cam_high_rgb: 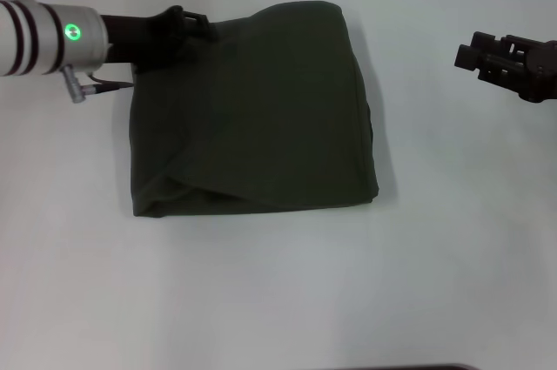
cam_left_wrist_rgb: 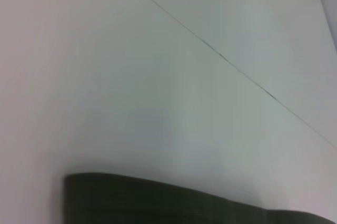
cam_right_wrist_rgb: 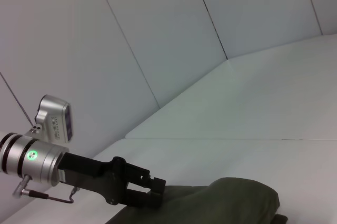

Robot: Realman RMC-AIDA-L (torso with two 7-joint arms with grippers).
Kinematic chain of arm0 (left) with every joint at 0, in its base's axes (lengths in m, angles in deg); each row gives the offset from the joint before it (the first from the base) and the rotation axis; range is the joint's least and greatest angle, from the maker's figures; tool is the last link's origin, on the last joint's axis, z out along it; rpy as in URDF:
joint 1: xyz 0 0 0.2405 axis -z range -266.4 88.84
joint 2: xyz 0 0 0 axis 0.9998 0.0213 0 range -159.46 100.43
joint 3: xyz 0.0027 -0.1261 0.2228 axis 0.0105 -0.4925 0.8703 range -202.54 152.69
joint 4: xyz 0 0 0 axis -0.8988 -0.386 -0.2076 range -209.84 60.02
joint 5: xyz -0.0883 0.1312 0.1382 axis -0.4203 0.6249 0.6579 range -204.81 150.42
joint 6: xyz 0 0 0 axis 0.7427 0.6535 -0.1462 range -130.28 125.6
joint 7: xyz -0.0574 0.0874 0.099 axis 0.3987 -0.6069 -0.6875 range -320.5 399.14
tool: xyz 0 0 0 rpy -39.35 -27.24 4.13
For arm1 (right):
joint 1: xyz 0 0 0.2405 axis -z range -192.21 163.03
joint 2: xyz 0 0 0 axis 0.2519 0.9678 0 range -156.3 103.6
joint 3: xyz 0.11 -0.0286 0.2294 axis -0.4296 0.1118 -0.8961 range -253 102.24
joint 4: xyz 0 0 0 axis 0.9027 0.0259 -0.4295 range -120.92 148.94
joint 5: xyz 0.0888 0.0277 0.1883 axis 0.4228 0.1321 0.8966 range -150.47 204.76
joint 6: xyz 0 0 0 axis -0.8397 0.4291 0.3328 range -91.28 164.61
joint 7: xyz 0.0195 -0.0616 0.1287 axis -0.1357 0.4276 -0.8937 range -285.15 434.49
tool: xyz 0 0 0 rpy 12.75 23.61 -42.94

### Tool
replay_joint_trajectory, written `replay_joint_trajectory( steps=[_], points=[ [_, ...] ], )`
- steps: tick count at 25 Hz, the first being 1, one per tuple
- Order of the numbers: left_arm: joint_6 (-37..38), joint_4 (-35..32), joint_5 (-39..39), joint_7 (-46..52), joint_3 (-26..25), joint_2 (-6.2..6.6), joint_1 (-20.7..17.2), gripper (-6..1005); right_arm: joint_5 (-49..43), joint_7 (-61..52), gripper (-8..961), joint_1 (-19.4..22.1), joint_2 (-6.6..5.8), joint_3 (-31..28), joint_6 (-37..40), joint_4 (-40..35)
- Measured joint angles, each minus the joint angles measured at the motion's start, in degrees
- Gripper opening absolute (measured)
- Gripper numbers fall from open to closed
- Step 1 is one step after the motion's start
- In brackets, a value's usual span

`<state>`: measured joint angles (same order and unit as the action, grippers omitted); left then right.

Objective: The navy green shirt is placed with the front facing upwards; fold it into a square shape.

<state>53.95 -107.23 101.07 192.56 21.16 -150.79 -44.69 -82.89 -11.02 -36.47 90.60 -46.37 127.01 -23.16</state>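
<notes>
The navy green shirt (cam_high_rgb: 252, 117) lies folded into a rough square in the middle of the white table, plain cloth facing up, no lettering showing. Its far edge bulges up a little. My left gripper (cam_high_rgb: 198, 20) hovers at the shirt's far left corner. In the right wrist view the left gripper (cam_right_wrist_rgb: 157, 192) stands open just above the cloth (cam_right_wrist_rgb: 237, 203), holding nothing. My right gripper (cam_high_rgb: 463, 53) hangs open off to the right, well apart from the shirt. The left wrist view catches only a strip of the shirt (cam_left_wrist_rgb: 158, 203).
The white table (cam_high_rgb: 278, 300) spreads on every side of the shirt. A seam in the tabletop (cam_left_wrist_rgb: 221, 55) runs beyond the shirt. Pale wall panels (cam_right_wrist_rgb: 158, 34) rise behind the table.
</notes>
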Motion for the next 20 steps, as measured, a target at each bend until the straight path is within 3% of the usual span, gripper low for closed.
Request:
replay_joint_trajectory(
  steps=[14, 20],
  points=[
    [1.3, -7.8, 0.7, 2.7, -0.9, 0.87, -5.9, 487, 0.0, -0.9, 495, 0.0, -0.08, 0.1, 0.2, -0.1],
    [10.5, -15.5, 0.2, 0.9, -5.0, 0.59, -8.5, 487, 0.1, -1.5, 495, -0.1, -0.17, 0.0, 0.7, -0.5]
  ],
)
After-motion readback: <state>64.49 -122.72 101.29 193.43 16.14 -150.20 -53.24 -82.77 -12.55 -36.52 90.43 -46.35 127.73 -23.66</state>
